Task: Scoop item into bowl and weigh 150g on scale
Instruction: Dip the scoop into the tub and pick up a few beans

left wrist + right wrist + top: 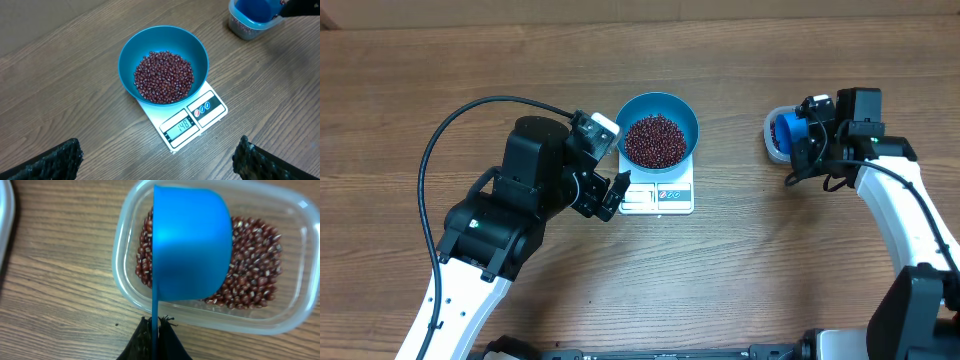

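- One blue bowl [165, 41] stands on one white scale [172, 142], near the middle of the wooden surface [60, 65]. The bowl is wider than the scale and hides its back part.
- One heap of dark red-brown beans [163, 76] lies in the bottom of the bowl, and its upper wall is bare all round.
- The scale's one grey display [180, 126] reads 148, with three small round buttons [202, 108] just beside it on the front edge.
- One clear plastic tub [125, 287] sits well apart from the scale, on the right arm's side, and holds a second pile [255, 265] of the same beans.
- One blue scoop [192, 245] hangs over the tub, turned on its side, and covers much of that pile.
- There are two tools. The right tool [155, 332] is pressed together, pinching the scoop's thin handle.
- The left tool [160, 162] is spread wide and holds nothing, its two fingers near the scale's front corner and apart from it.
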Motion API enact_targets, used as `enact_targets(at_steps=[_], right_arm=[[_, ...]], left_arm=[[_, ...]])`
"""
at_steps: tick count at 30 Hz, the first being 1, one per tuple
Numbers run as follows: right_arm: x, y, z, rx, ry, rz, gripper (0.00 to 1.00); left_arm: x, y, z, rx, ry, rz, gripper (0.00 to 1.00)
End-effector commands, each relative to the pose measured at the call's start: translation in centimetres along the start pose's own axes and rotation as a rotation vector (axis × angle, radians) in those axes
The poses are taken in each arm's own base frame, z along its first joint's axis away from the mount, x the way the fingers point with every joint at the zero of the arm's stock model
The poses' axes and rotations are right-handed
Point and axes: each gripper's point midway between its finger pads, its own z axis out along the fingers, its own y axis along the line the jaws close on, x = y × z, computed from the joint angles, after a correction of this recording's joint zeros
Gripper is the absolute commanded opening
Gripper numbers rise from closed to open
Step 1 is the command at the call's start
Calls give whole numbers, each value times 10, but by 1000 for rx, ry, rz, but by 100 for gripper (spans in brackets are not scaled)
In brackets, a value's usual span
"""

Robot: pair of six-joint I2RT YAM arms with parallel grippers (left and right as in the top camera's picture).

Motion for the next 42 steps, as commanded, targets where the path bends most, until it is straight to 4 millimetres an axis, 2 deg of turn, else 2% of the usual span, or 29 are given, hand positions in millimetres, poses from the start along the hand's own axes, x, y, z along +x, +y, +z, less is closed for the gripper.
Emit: enact_targets(at_steps=[1,6,13,16,22,25,28,33,36,42], right_arm=[[-5,-5,-2,14,-11,4,4],[-5,-4,-2,8,-11,86,4],[-10,16,-3,-113,-31,244,5],[-14,27,-5,-182,-41,247,5],[-15,25,-5,-178,-47,250,6],[-15,15,-6,-166,-57,290,6],[-14,-9,-10,-160,-86,383,6],[-18,-33,-30,-332,-186,506,7],[-14,-48,-39,-369,-221,562,7],[-7,-53,-41,-372,-212,584,6]], left_arm=[[-2,0,-1,6,-6,-14,100],[-2,0,-1,6,-6,-14,100],[-2,0,-1,7,-6,-15,100],[-2,0,-1,7,-6,-14,100],[-2,0,-1,7,-6,-14,100],[-2,0,-1,7,-6,-14,100],[-2,0,-1,7,-6,-14,100],[-2,0,-1,7,-6,-14,100],[-2,0,-1,7,-6,-14,99],[-2,0,-1,7,-6,-15,100]])
